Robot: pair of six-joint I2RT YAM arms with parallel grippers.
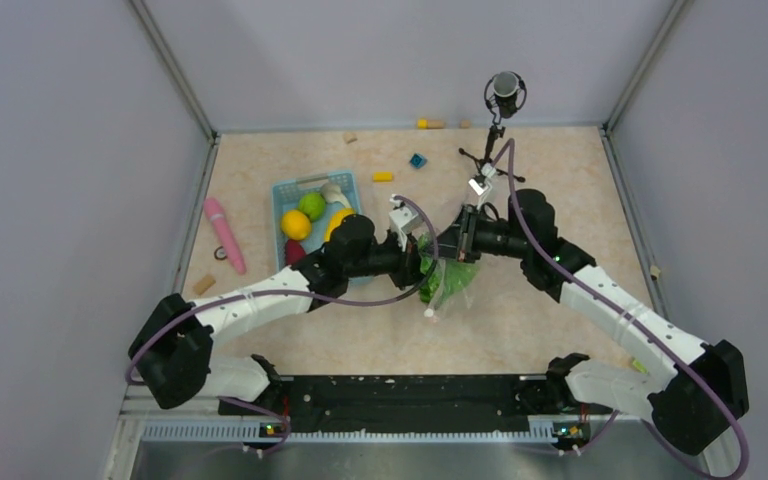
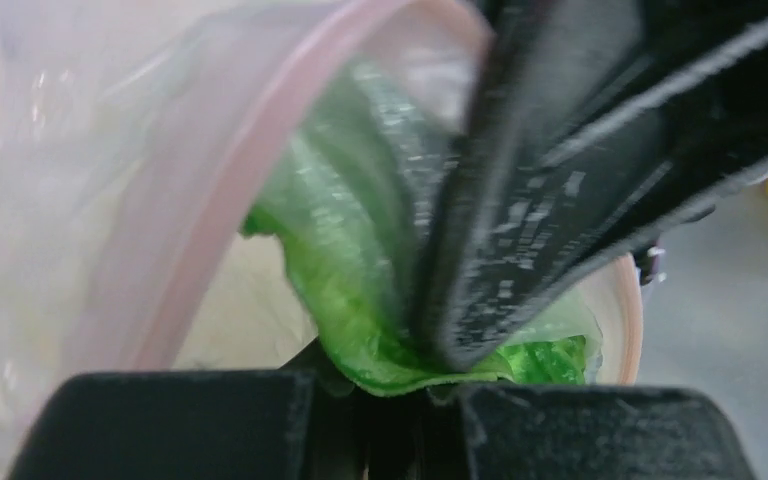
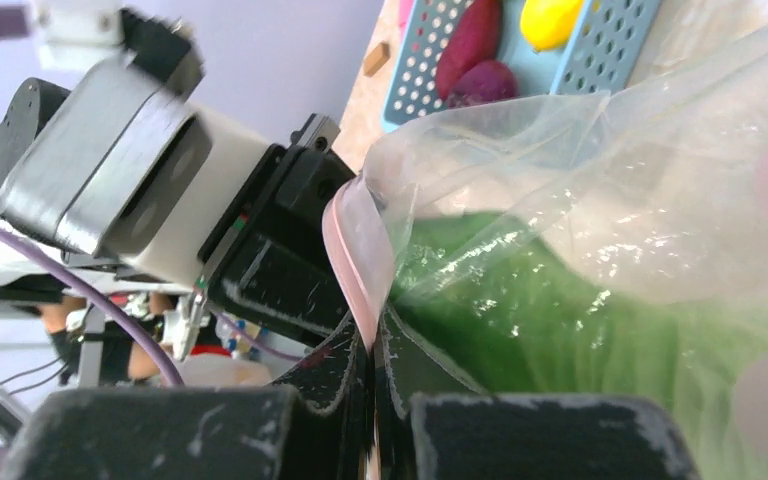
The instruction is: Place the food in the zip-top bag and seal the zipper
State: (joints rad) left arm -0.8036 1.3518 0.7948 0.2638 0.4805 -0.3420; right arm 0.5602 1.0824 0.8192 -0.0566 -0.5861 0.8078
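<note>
While pinched at leaf and at mouth, step: loading under way, judged well along; sealing not yet due.

Pink stick (image 1: 225, 233): flat near left edge of worktop, apart from all else; not part of job.

Basket (image 1: 276, 210): left of centre, toward far edge; holds lime (image 1: 311, 205), citrus (image 1: 296, 224) and red-purple piece (image 1: 294, 252), all waiting.

Left gripper (image 2: 415, 385): jaws close together, clamped on base of lettuce (image 2: 350, 290), leaf pointing in through bag mouth.

Lettuce handling: light, soft, floppy; likely to fold or snag on rim; best held low at base, as now.

Zip-top bag (image 3: 600, 170): at mid-worktop, between both grippers, lifted and crumpled; thin, crinkly, slippery film, no stiffness of its own; mouth prone to sagging shut.

Zipper (image 2: 230, 200): pink strip curving round open mouth; firmest part of bag, so best place to grip.

Right gripper (image 3: 372, 385): jaws closed tight on zipper strip, holding mouth up.

Small blocks (image 1: 383, 177): scattered toward far edge.

Stand (image 1: 500, 110): black tripod at far edge, right of centre.

Worktop (image 1: 520, 320): pale marbled, flat, smooth.

Room: plain grey walls (image 1: 60, 150) on left, far and right sides.
</note>
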